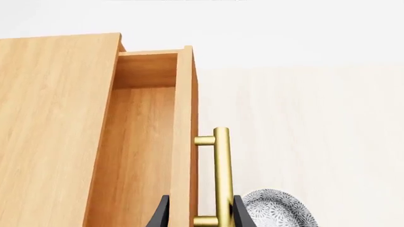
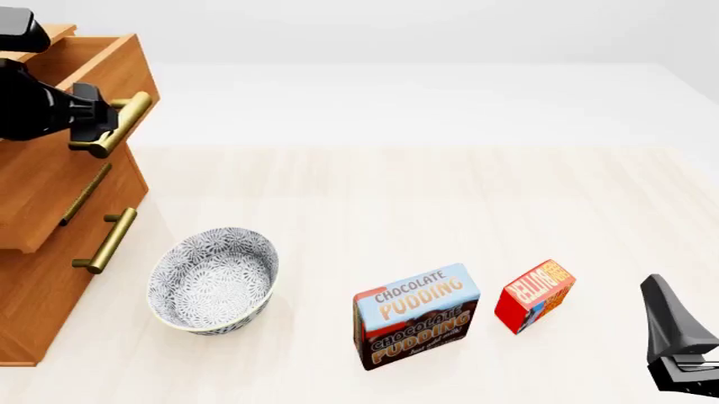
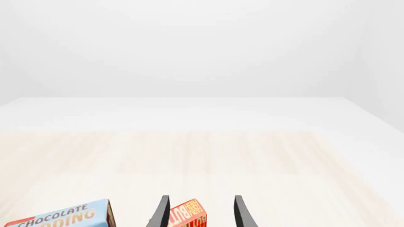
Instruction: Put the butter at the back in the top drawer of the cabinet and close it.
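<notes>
- The big box (image 2: 416, 316) says "CHOCOLATE PUDDING".
- The butter (image 2: 535, 295) stands on the bench (image 2: 450, 202), right of it.
- The top drawer (image 1: 142, 142) is open, nothing inside.
- The left hand (image 2: 96, 122) is open around its front and handle (image 1: 221, 175).
- The right hand (image 3: 198, 213) is open near the butter.
- The bowl (image 2: 214, 279) holds nothing.

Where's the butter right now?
In the front view, the butter stands on the table toward the right, just right of the pudding box and left of the right pincer.
</notes>
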You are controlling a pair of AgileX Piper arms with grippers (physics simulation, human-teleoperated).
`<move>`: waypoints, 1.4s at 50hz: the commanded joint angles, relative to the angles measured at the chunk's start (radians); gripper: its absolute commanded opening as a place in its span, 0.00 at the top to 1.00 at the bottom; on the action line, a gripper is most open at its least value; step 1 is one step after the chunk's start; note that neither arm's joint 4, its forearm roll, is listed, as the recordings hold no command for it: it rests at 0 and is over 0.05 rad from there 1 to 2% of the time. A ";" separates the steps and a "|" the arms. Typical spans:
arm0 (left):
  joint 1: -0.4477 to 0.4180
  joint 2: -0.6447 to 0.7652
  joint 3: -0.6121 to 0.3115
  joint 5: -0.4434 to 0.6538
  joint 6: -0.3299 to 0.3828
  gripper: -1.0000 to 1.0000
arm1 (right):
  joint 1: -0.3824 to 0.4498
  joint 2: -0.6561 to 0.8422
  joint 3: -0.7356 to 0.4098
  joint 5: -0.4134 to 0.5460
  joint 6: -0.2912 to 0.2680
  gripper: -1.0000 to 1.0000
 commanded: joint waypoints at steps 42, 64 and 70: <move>-0.115 0.026 0.076 -0.039 -0.004 0.00 | 0.000 0.000 0.000 0.000 0.000 0.00; -0.163 0.026 0.078 -0.036 -0.007 0.00 | 0.000 0.000 0.000 0.000 0.000 0.00; -0.173 0.025 0.076 -0.033 -0.007 0.00 | 0.000 0.000 0.000 0.000 0.000 0.00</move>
